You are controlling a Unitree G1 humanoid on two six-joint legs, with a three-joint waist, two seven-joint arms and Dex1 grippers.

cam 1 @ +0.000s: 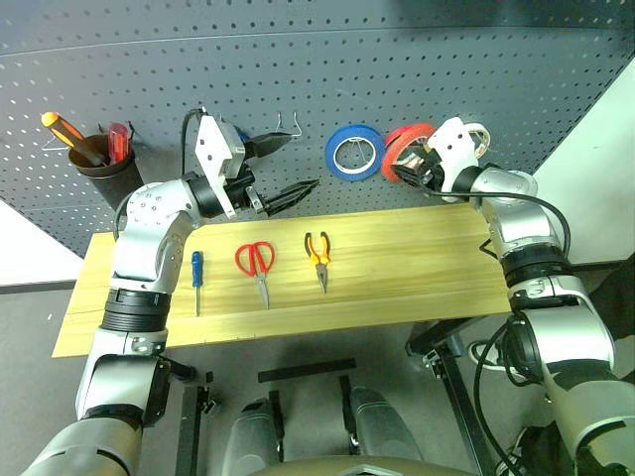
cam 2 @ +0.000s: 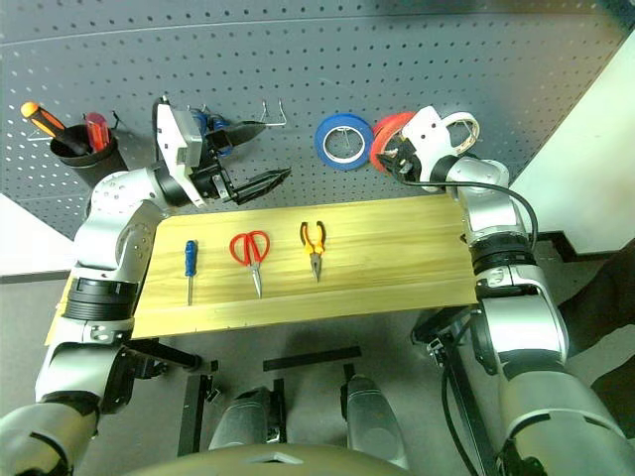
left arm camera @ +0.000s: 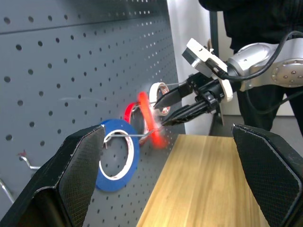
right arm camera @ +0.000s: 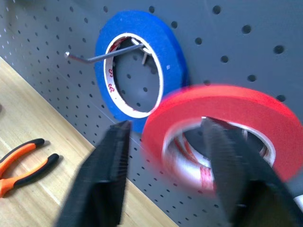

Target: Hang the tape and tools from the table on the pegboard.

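Note:
The red tape [cam 1: 400, 146] shows blurred against the pegboard [cam 1: 298, 69], just right of a blue roll [cam 1: 354, 152]; I cannot tell whether a hook carries it. My right gripper [cam 1: 409, 167] is at the tape with its fingers apart, open; in the right wrist view one finger [right arm camera: 227, 165] crosses the ring's hole. On the table [cam 1: 417, 268] lie the blue-handled screwdriver [cam 1: 196, 273], the red scissors [cam 1: 258, 266] and the pliers [cam 1: 318, 256]. My left gripper [cam 1: 306, 159] hangs open and empty above the table's back edge.
A white roll [cam 1: 476, 134] hangs right of the red tape, behind my right wrist. A black cup [cam 1: 104, 159] with an orange-handled screwdriver sits on the pegboard at far left. A bare wire hook [cam 1: 288, 124] juts out near my left gripper.

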